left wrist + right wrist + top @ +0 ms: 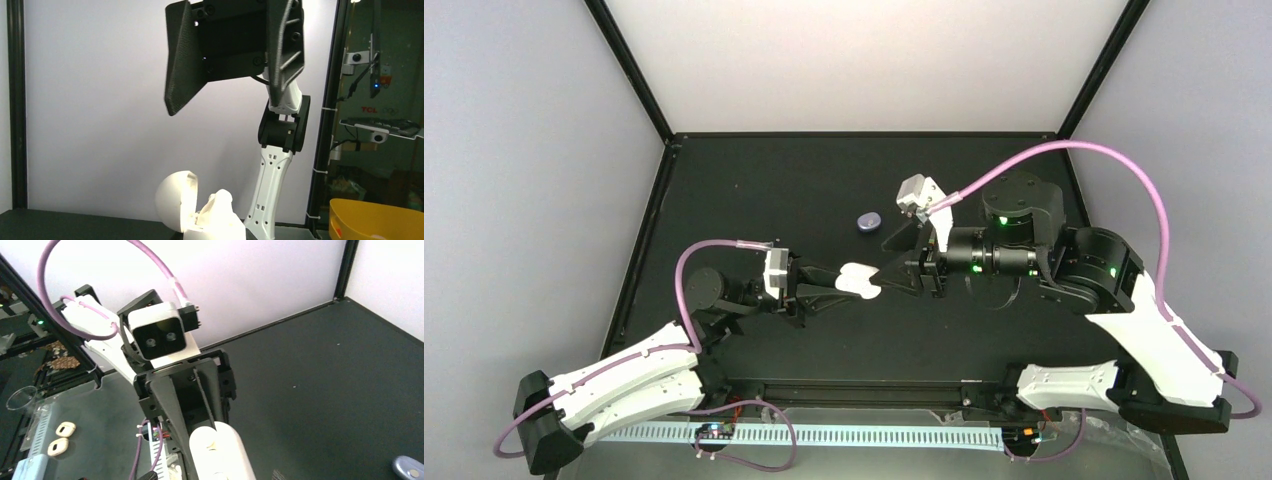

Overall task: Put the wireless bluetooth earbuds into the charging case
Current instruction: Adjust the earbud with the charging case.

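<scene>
From above, the left end effector is clamped on the open white charging case. The right end effector stands spread and empty just beside it, so a careless retreat could knock the case.

Left wrist view: a white earbud seems to sit proud in the case and might tip out.

Right wrist view: a lilac piece lies on the surface, well apart.

A matte black table is enclosed by a black frame; a white back wall is brightly lit, and pale grey side walls are seen beside it; a perforated white strip is laid along the near edge; beyond the frame, a yellow bin and a cluttered shelf are seen in dimmer light
</scene>
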You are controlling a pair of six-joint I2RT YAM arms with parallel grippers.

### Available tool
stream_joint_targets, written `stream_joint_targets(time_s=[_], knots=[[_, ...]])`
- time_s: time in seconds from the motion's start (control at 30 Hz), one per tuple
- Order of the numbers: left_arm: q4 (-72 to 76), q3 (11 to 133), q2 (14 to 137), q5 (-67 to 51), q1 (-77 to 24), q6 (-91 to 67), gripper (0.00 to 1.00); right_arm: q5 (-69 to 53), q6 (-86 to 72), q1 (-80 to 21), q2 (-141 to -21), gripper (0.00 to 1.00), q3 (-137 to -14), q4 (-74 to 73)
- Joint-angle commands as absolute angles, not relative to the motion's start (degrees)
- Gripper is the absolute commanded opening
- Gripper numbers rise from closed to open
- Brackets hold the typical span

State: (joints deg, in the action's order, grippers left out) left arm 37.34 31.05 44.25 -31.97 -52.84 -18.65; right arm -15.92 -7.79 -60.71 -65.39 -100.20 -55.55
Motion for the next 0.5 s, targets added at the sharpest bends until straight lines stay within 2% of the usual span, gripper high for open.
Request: stream_joint_targets(time_s=[0.0,0.2,0.47], knots=[[40.3,33.6,43.6,-33.7,-53.0,-18.3,0.02,-11.2,-7.3,-60.6,-65.0,0.59,-99.3,-55.3],[40.0,33.9,43.7,-34.5,-52.9,-18.2,0.02,-13.2,-6.0,-60.6,-66.1,0.68,-97.5,-55.3],[40.4,34.3,44.2,-36.5,-53.0,-18.3,0.02,-12.3,-5.4,-60.6,-66.1,0.88,-94.7,-53.7]])
